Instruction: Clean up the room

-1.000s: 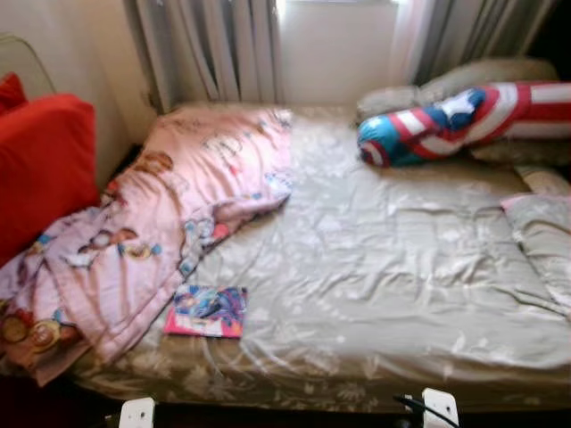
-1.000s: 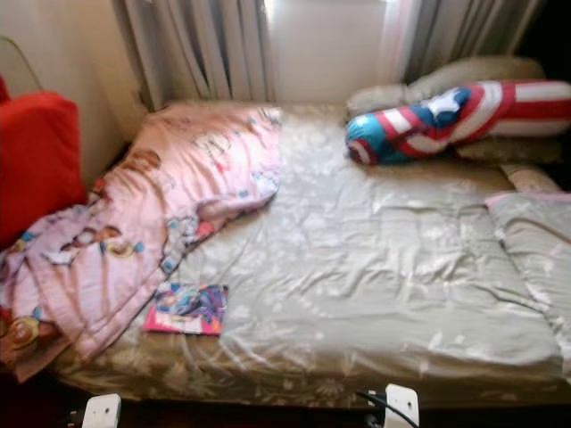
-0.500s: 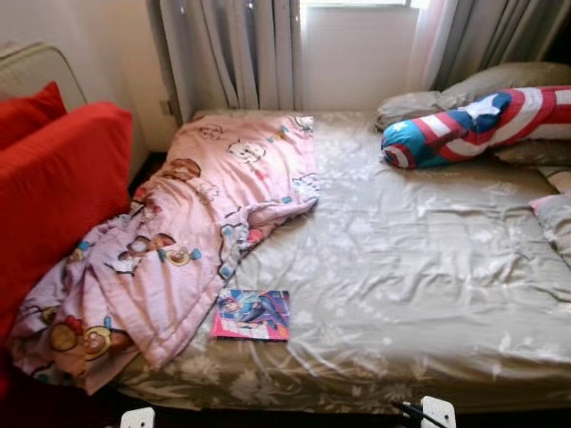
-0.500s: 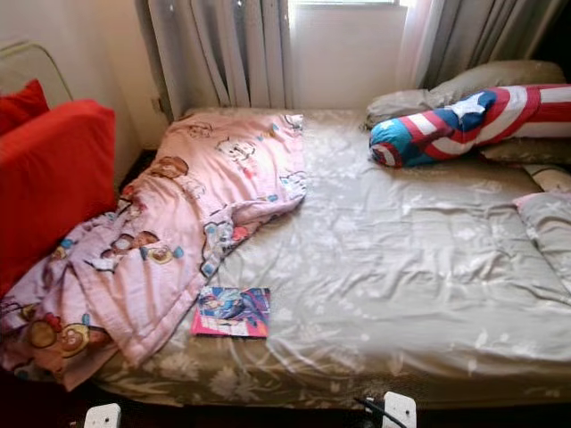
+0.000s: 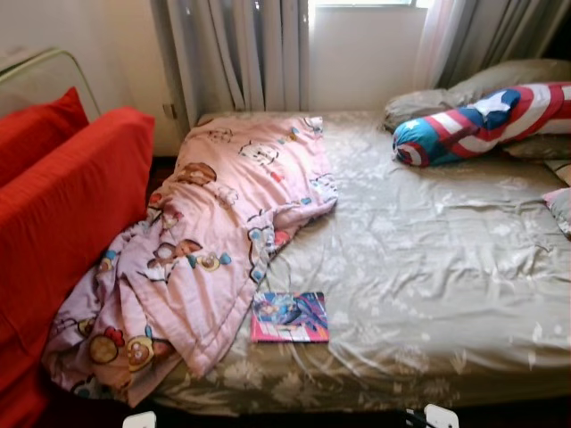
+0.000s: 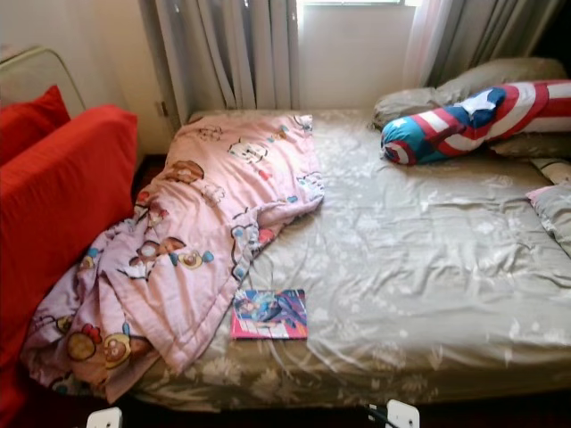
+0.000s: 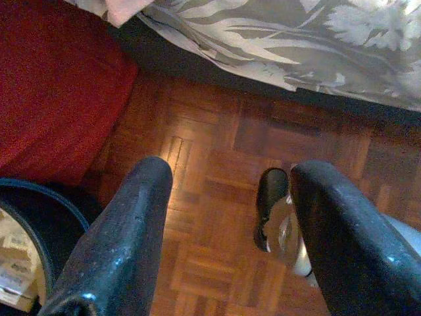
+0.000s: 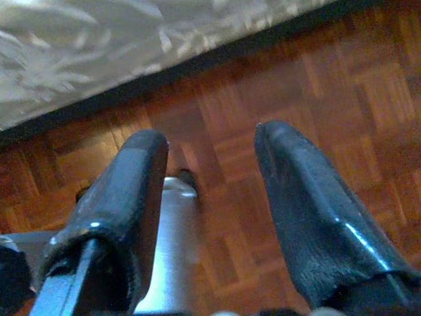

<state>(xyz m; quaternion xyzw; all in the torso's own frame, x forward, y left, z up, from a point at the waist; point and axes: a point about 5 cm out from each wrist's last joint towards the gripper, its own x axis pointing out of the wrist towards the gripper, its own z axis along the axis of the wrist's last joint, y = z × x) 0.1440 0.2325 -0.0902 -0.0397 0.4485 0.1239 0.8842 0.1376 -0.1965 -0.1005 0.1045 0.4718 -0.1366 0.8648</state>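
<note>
Bed with grey-green floral sheet takes up most of the head views, far end at the curtains and window. Pink cartoon blanket is bunched on the left half, its near-left corner spilling over the bed edge next to the red sofa. Colourful book lies flat on the sheet near the front edge, just beside the blanket's right hem, maybe touching it. Red-white-blue striped bolster sits far right, leaning on grey pillows; another pillow at the right edge.

Both arms hang low in front of the bed, holding nothing. Left gripper: fingers apart, pointing down at the wood parquet floor, with the sheet's overhang and the sofa's red fabric nearby. Right gripper: fingers apart, over parquet near the sheet edge.
</note>
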